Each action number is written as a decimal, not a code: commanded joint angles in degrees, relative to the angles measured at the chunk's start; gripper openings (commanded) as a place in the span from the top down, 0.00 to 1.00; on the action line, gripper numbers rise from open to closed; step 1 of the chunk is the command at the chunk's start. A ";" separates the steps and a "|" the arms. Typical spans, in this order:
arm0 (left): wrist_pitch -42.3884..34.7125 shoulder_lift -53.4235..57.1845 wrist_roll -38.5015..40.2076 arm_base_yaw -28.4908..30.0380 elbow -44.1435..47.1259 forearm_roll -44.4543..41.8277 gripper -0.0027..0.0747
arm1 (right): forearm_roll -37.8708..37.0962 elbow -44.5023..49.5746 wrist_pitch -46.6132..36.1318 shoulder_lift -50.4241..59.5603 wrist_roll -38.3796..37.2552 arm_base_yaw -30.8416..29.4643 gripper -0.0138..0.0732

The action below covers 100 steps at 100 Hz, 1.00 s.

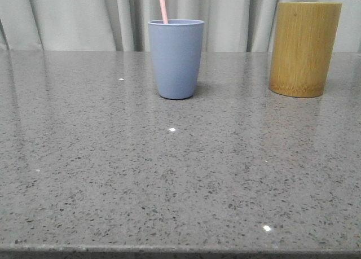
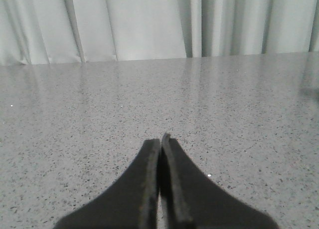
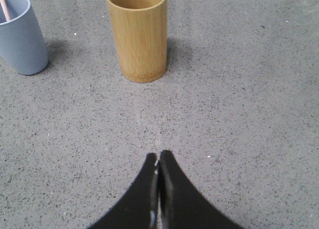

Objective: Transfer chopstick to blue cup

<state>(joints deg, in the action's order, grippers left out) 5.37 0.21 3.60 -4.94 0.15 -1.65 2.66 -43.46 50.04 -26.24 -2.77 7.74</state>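
We're seeing the chopstick [image 1: 163,5] standing in the blue cup [image 1: 176,58] w/ both grippers, left [image 2: 161,145] & right [image 3: 158,158], pressed together, holding nothing.

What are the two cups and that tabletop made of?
The blue cup looks like matte plastic: even colour, no shine. The taller cylinder seems bamboo, with fine vertical grain. The table looks like polished speckled stone or a composite, since it reflects the cups.

We see the pale pink chopstick [image 1: 163,6] standing tilted inside the upright grey-blue blue cup [image 1: 176,59], near the counter's [image 1: 169,174] far edge.
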 commanded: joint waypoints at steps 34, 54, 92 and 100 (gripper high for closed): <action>-5.37 1.93 0.26 0.11 0.43 0.27 0.99 | -0.57 -1.30 -3.67 -0.32 0.46 -0.30 0.92; -5.37 1.93 0.26 0.11 0.43 0.27 0.99 | -0.57 -1.30 -3.67 -0.32 0.46 -0.30 0.92; -5.37 1.93 0.26 0.11 0.43 0.27 0.99 | -0.57 -1.30 -3.67 -0.32 0.46 -0.30 0.92; -5.37 1.93 0.26 0.11 0.43 0.27 0.99 | -1.88 -1.01 -4.43 -0.21 0.52 -0.30 0.92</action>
<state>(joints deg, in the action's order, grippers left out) 4.78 0.21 3.60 -4.94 0.15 -1.77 2.51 -43.36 50.04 -26.24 -2.77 7.66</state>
